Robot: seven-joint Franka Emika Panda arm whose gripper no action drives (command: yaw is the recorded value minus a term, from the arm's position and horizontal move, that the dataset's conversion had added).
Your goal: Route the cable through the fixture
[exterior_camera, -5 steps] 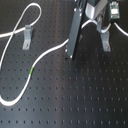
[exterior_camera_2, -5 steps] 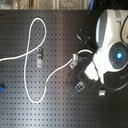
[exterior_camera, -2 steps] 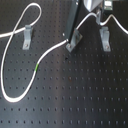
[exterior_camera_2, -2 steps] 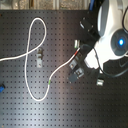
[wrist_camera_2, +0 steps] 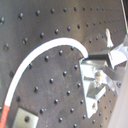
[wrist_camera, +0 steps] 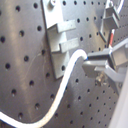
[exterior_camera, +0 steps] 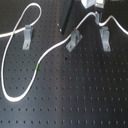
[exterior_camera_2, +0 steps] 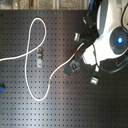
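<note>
Above the perforated black surface (exterior_camera: 75,95), the gripper (wrist_camera: 95,64) pinches the smooth, round white cable (wrist_camera: 62,95) beside an angular grey metal fixture (wrist_camera: 60,32).

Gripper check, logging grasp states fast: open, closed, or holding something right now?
Gripper: closed, holding the cable between its fingertips.

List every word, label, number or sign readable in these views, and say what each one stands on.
None can be read: no view shows legible text.
The cable carries only plain green and red bands, no lettering.
The metal fixtures and the perforated black table are unmarked.
The arm's glowing blue circle in the second exterior view is a light, not a sign.
The gripper, shut on the cable, shows no label.
</note>
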